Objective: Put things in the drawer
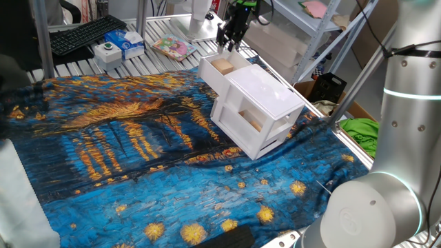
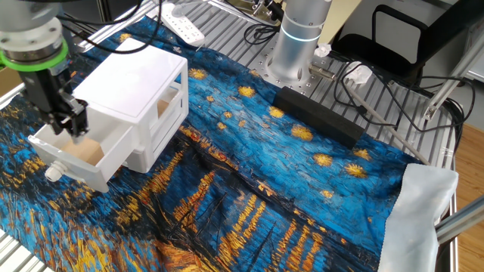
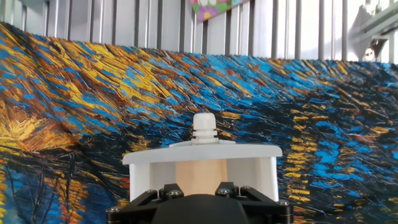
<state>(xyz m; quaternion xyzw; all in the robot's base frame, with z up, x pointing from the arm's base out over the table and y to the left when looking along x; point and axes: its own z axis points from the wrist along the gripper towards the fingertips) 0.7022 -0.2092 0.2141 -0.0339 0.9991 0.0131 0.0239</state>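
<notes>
Two-drawer white cabinet (image 1: 258,110) on a blue-and-gold painted cloth (image 1: 131,151) spread over a slatted metal table (image 2: 227,15). Its upper drawer (image 2: 72,155) stands pulled out, and the tan block (image 1: 222,66) lies inside it. The gripper (image 1: 229,43) hangs just above the drawer, fingers part-spread and holding nothing. Behind the cabinet: a white button box (image 1: 108,52) with a green button, a tissue pack (image 1: 129,43), a keyboard (image 1: 86,33). Near the arm's base lie a black bar (image 2: 318,115) and a power strip (image 2: 181,23); shelving stands beyond.
</notes>
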